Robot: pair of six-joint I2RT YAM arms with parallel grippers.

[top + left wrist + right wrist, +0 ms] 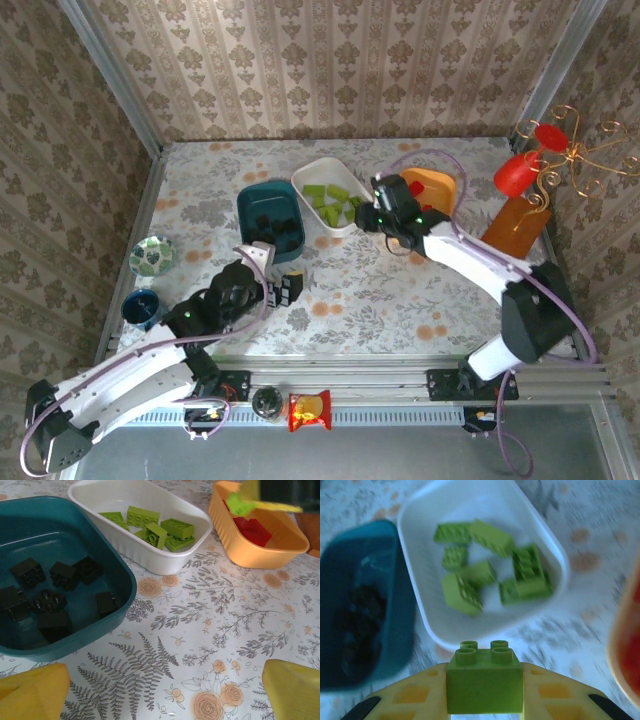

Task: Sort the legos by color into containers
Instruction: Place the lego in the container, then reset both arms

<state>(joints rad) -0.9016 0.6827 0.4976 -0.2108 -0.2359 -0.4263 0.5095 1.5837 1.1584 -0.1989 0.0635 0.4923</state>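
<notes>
Lime green brick (484,682) sits pinched in your right claw (485,696), just short of the white tub (412,555) ahead of it; release early or drift and it lands on the tabletop (555,645), or in the teal tub (395,605) to the claw's left.

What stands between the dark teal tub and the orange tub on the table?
The white tub, holding lime green bricks, stands between the dark teal tub and the orange tub; the left wrist view shows this.
</notes>
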